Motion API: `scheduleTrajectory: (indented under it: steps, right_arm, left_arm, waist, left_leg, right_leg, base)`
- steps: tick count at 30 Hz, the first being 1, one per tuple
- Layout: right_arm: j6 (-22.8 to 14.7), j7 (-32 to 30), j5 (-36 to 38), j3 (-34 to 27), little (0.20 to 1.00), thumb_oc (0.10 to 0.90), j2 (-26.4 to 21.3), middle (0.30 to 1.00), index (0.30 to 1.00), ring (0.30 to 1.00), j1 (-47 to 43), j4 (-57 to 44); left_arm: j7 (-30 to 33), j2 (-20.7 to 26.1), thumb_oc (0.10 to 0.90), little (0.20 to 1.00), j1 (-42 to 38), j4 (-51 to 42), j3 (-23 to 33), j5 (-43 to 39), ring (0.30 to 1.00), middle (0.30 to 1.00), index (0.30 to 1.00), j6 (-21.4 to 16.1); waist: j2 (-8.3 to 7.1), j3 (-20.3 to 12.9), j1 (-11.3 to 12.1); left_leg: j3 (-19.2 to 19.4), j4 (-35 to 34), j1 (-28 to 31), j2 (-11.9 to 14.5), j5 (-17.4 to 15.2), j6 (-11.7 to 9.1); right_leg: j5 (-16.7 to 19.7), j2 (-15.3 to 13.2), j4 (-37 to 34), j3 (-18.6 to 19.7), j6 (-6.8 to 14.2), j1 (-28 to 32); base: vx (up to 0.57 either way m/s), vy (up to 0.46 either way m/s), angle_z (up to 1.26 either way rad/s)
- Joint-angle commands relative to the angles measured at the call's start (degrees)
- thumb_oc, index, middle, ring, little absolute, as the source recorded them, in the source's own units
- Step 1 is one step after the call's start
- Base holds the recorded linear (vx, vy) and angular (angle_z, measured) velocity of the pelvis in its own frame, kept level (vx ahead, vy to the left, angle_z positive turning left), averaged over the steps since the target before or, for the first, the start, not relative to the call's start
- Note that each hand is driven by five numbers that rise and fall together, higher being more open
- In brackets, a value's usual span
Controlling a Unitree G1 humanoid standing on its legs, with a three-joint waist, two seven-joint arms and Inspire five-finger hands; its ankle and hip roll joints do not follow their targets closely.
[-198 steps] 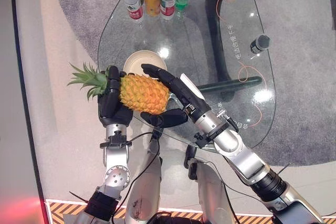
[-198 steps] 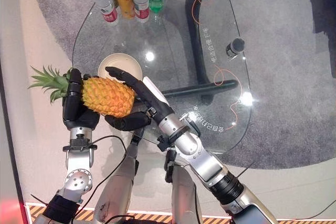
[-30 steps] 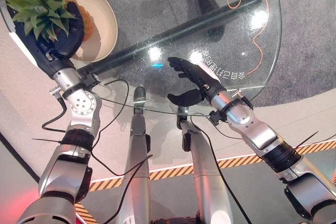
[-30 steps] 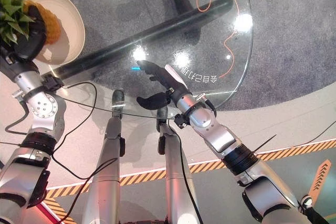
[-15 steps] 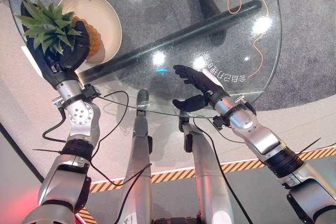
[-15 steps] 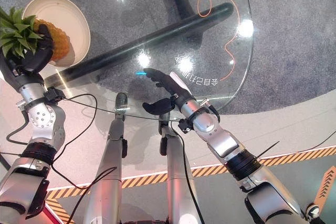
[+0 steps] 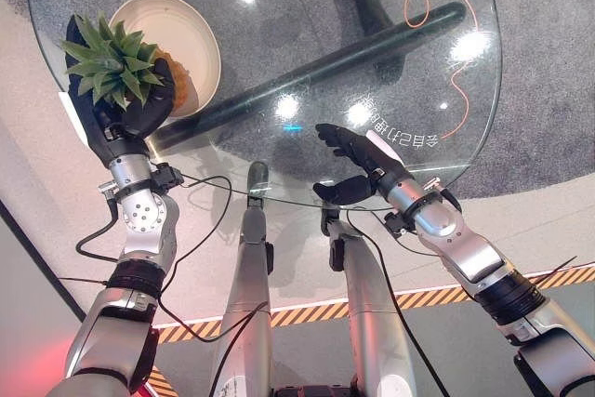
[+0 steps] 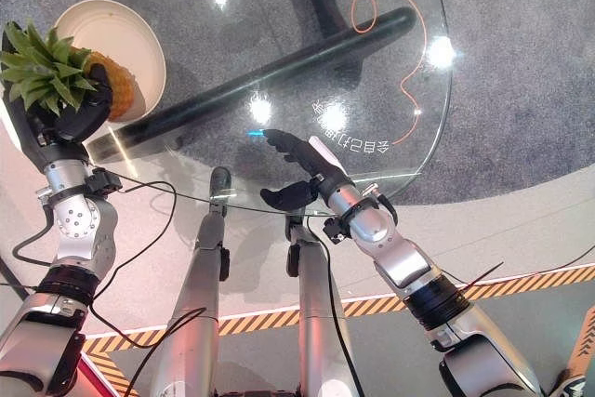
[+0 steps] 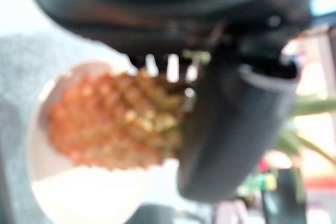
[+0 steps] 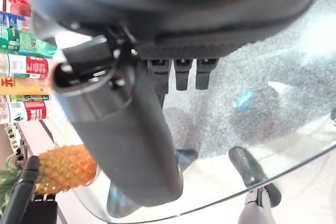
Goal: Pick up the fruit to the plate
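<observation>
Left eye view: the pineapple (image 7: 175, 86) is gripped at its crown end by the left hand (image 7: 139, 116), with fingers and thumb curled round it. The leaves stick up toward the head camera, inside the edge of the table (image 7: 490, 90), and the fruit's body reaches in over the near rim of the plate (image 7: 191, 30). In the left wrist view the orange body is seen lying across the pale plate. Whether it rests on the plate or is held just above it cannot be told.

The plate is set close to the glass top's left edge. A broad stretch of bare glass lies between the plate and the right hand (image 7: 358, 163), and both are well apart. The right hand is held over the table's near edge, fingers straight, thumb spread wide, nothing in it. A dark bar (image 7: 353, 53) runs slantwise beneath the glass between the 2 hands. Bottles (image 10: 23, 66) are seen in the right wrist view.
</observation>
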Motion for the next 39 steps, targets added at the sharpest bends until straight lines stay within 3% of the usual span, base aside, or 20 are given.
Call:
scheduleTrajectory:
  steps: [1,23,39]
  right_arm:
    - [-3.56,1.12,-0.83,-2.35,0.9,0.8,-1.3,0.9,0.9,0.9,1.61,-8.15]
    - [-3.6,1.36,-1.06,-2.95,0.9,0.8,-1.59,0.9,0.9,0.9,2.45,-8.64]
    - [-3.88,1.55,-1.36,-3.63,0.9,0.8,-1.93,0.9,0.9,0.9,3.83,-8.93]
  left_arm:
    - [-1.3,-1.34,0.8,0.9,0.21,-3.49,1.8,1.07,0.9,0.9,0.9,-2.47]
    - [-5.75,-2.88,0.8,0.9,3.45,-4.56,1.42,-3.14,0.9,0.9,0.9,1.01]
    - [-7.86,-3.14,0.8,0.9,5.76,-5.18,1.83,-4.02,0.9,0.9,0.9,1.25]
  waist:
    - [2.52,-1.2,-2.16]
    - [3.56,-1.2,-1.82]
    - [4.42,-1.2,-1.64]
  left_leg:
    - [4.13,5.95,2.94,-7.26,-8.28,6.25]
    - [4.28,5.91,4.24,-7.47,-8.25,6.35]
    - [4.53,6.03,4.7,-7.53,-8.29,6.42]
  right_leg:
    - [8.31,1.61,-12.2,-3.48,4.43,3.71]
    - [8.15,1.22,-12.35,-3.25,4.42,4.91]
    - [7.87,0.98,-11.97,-3.25,4.35,5.1]
  base:
    - [0.0,0.0,0.0]
    - [0.0,0.0,0.0]
    - [0.0,0.0,0.0]
